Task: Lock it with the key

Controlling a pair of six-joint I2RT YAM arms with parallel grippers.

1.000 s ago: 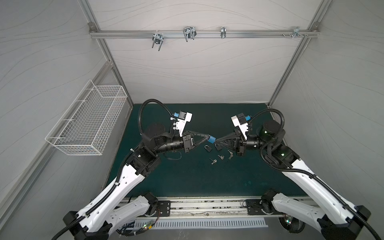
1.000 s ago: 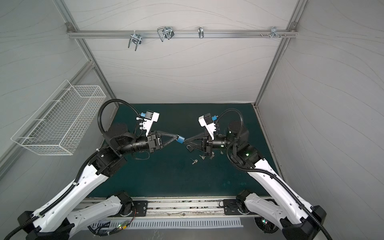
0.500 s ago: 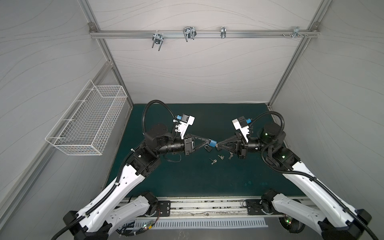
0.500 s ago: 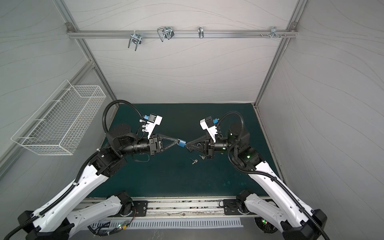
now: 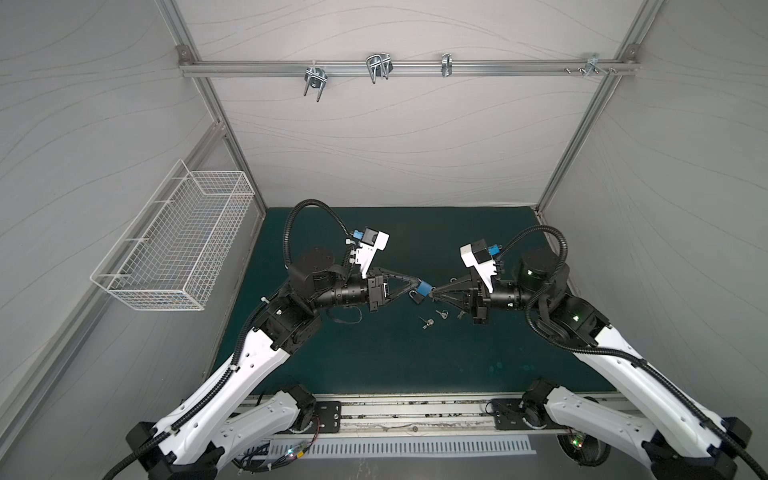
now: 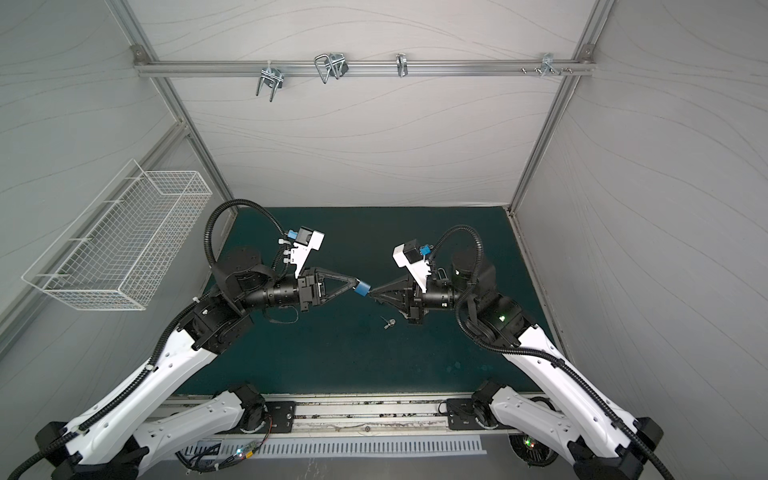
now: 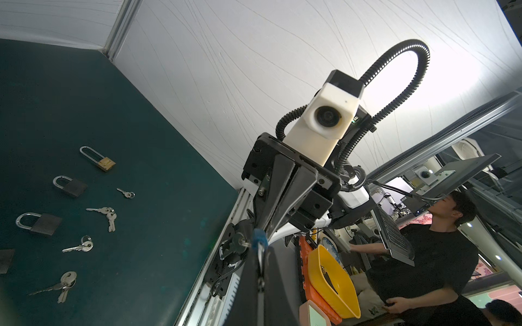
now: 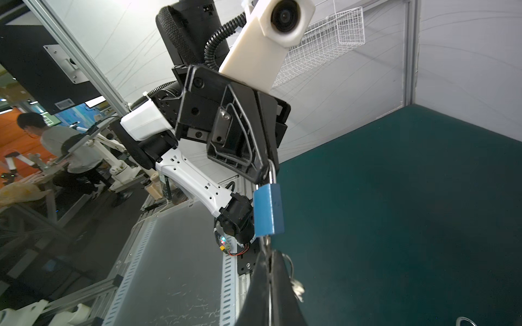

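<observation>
The blue padlock [image 5: 424, 288] hangs in the air above the middle of the worktop [image 5: 374, 361]. The left tool [image 5: 417, 285] reaches in from 9 o'clock with its jaws clamped on the shackle [image 8: 271, 172] alone, so the body dangles free beneath that thin pinch. From 3 o'clock the right tool [image 5: 434, 293] comes tip to tip with it, jaws shut on the key [image 8: 265, 245], whose blade meets the base of the lock. Whether the blade sits in the keyway is too small to tell. The main risk, as I judge it, is swing: a push or twist from the key could turn the whole body about the shackle rather than the cylinder, and the blade would skate off or jam askew. A hard turn could also roll the smooth wire through the left jaws and drop the lock onto the loose keys [image 5: 428, 322] lying at 5 o'clock below it. A spare key [image 8: 296, 286] dangling beside the right tool could snag. The narrow hold on the key may let it slip round within the jaws instead of turning the lock.
</observation>
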